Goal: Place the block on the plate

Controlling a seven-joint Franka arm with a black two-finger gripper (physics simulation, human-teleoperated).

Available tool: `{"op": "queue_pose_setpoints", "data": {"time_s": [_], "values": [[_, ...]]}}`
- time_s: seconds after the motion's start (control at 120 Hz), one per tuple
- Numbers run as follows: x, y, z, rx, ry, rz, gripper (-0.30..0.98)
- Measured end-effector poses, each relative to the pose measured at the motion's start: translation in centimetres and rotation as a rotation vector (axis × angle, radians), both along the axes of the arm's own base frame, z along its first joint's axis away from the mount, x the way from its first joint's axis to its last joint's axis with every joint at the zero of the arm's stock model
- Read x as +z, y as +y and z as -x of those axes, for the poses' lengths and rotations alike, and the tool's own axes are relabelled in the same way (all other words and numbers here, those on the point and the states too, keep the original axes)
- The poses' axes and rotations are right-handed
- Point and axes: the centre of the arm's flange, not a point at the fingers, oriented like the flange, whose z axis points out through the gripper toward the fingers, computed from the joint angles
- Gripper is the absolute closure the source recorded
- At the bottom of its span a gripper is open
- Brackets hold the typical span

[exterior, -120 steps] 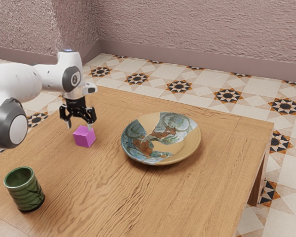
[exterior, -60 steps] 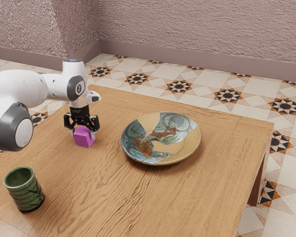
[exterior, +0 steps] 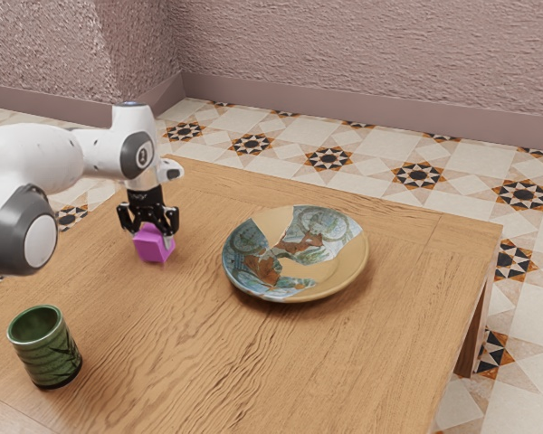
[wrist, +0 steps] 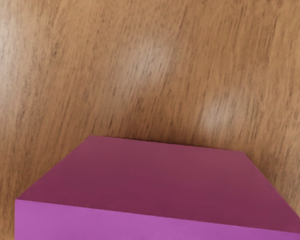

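We grip the block [exterior: 151,249] in our claw [exterior: 154,239], its fingers closed on two sides, just above the table [exterior: 208,353]; the plate [exterior: 347,268] sits apart, toward the exterior view's right; the cup [exterior: 46,353] stands upright on the table.

Purple block: [wrist: 160,185] across the lower part of the frame, cut off by the bottom edge
Darker face: a dusky plum trapezoid, narrower along its upper edge, widening toward the lower left and lower right
Brighter face: a vivid violet strip along the bottom, its upper border sloping gently down to the right
Table: [wrist: 65,75] brown wood, filling the upper frame and showing at both sides of the purple block
Grain: dark streaks slanting from upper right to lower left
Sheen: soft pale patches at upper centre, right of centre and the left edge
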Motion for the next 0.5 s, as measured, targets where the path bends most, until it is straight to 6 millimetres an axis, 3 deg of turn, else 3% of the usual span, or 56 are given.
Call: {"op": "queue_pose_setpoints", "data": {"time_s": [0.258, 0.417, 0.5], "values": [[7.9, -0.2, 0.0, -0.01, -0.084, -0.019, 0.27], [10.1, -1.8, -1.1, -0.037, -0.108, -0.021, 0.27], [10.7, -3.9, -2.3, -0.069, -0.127, -0.013, 0.27]]}}
